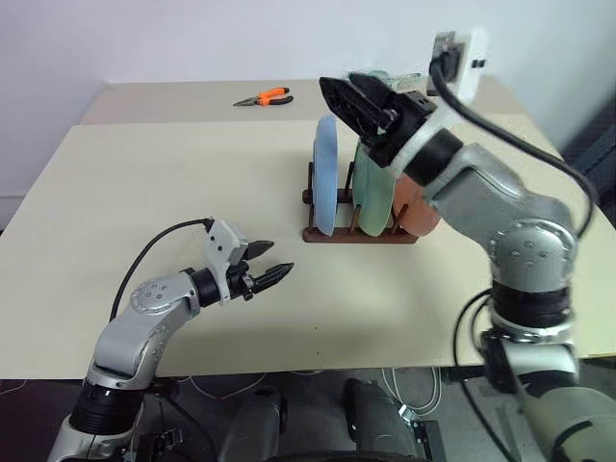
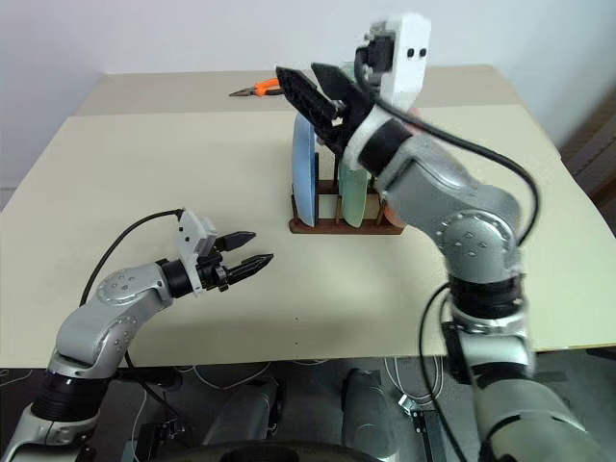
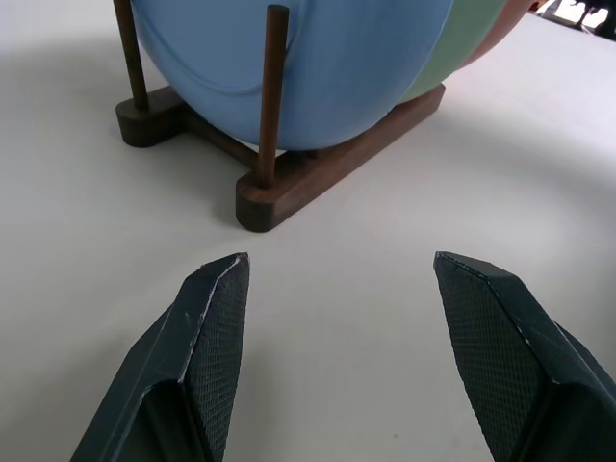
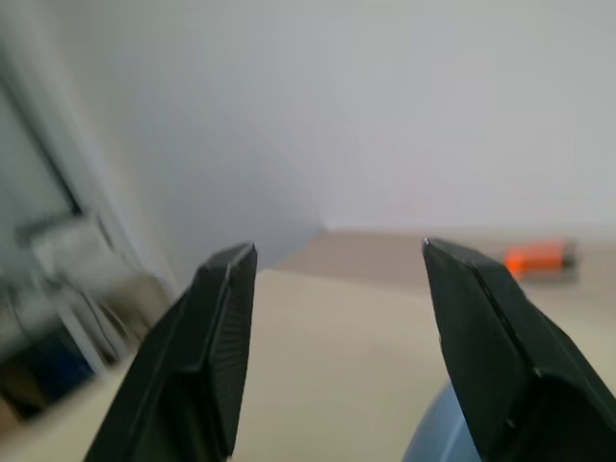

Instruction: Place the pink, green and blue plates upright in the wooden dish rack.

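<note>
Pink plate [image 1: 423,214] — mostly hidden behind right gripper [image 1: 358,96], its fingers apart.

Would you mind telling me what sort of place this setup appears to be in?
Probably a robotics lab or test room: a plain beige table against a bare white wall, orange-handled pliers lying out, cables beneath.
</note>
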Controlling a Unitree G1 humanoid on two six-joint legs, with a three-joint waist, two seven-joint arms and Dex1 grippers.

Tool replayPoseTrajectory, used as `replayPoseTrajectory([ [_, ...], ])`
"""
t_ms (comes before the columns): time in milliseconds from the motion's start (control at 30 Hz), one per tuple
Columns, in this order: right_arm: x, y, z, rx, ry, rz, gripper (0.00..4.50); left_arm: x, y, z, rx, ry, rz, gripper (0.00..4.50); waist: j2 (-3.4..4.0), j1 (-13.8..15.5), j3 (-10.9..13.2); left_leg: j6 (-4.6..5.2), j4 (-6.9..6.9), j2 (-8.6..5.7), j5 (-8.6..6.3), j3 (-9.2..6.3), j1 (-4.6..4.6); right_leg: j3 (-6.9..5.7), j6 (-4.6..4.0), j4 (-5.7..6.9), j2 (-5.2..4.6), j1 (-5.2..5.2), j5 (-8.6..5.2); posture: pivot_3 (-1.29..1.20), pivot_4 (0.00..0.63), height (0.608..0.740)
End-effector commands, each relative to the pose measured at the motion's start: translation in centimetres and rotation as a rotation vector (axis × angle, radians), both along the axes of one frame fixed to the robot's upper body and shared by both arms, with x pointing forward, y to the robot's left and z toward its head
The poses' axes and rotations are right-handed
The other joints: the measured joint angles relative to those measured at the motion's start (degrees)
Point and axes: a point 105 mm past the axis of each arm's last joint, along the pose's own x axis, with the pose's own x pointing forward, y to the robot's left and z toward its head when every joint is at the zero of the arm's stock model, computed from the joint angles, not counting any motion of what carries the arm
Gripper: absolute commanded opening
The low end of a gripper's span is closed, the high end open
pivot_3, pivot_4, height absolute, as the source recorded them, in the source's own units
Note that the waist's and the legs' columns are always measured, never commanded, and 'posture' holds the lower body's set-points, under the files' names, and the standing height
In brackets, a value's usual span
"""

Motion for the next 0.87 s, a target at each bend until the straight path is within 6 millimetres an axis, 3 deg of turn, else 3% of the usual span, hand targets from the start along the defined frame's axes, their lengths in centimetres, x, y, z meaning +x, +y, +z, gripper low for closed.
replayPoseTrajectory([
  [33,-1.9,-5.0,0.9,-0.107,-0.174,-0.052,2.88,0.1,0.2,1.2,-0.008,-0.058,0.018,3.14,-0.12,0.36,-0.02,0.00,0.02,0.00,0.00,-0.03,0.01,-0.04,0.09,-0.08,-0.01,0.10,-0.10,0.00,0.150,0.740],
  [133,-2.5,-11.1,-1.3,-0.234,-0.124,-0.186,2.88,0.9,1.3,1.2,-0.001,-0.079,0.075,3.14,-0.17,1.01,-0.01,0.05,0.08,-0.04,-0.03,0.01,0.01,-0.04,0.06,-0.19,-0.11,0.22,-0.18,0.00,0.150,0.740],
  [200,-3.2,-14.1,-3.1,-0.287,-0.053,-0.243,2.88,1.4,2.0,1.3,0.004,-0.095,0.117,3.14,-0.17,1.42,-0.02,0.06,0.09,-0.03,-0.04,0.07,0.02,-0.02,0.06,-0.17,-0.12,0.22,-0.18,0.00,0.150,0.740],
  [333,-4.8,-18.0,-10.5,-0.479,0.166,-0.299,2.88,2.6,4.2,0.1,0.101,-0.124,0.205,3.14,-0.15,1.35,-0.06,0.08,0.05,0.04,-0.06,0.08,0.13,-0.05,0.07,-0.13,-0.08,0.28,-0.19,0.00,0.150,0.740],
  [400,-4.9,-18.9,-13.4,-0.548,0.226,-0.319,2.88,2.8,4.9,-0.7,0.153,-0.129,0.221,3.14,-0.08,0.89,-0.04,0.08,0.08,0.04,-0.06,0.24,0.12,0.05,0.06,-0.12,-0.09,0.26,-0.19,0.00,0.150,0.740],
  [467,-4.6,-19.6,-14.8,-0.548,0.253,-0.344,2.88,2.9,5.2,-0.9,0.173,-0.137,0.231,3.14,-0.09,0.42,-0.03,0.06,0.08,0.06,-0.07,0.43,0.10,0.12,0.02,-0.14,-0.16,0.29,-0.18,0.00,0.150,0.740],
  [633,-2.9,-20.5,-16.3,-0.542,0.244,-0.391,2.88,3.0,5.9,-1.2,0.190,-0.151,0.256,3.14,-0.10,0.16,-0.03,0.06,0.09,0.08,-0.07,0.39,0.13,0.07,0.02,-0.14,-0.18,0.20,-0.15,0.00,0.150,0.740],
  [867,-1.9,-19.6,-17.7,-0.574,0.232,-0.369,2.88,2.0,6.4,-1.6,0.196,-0.147,0.270,3.14,-0.10,0.29,-0.03,0.07,0.08,0.05,-0.07,0.33,0.10,0.07,-0.15,-0.13,-0.18,0.18,-0.04,0.00,0.150,0.740],
])
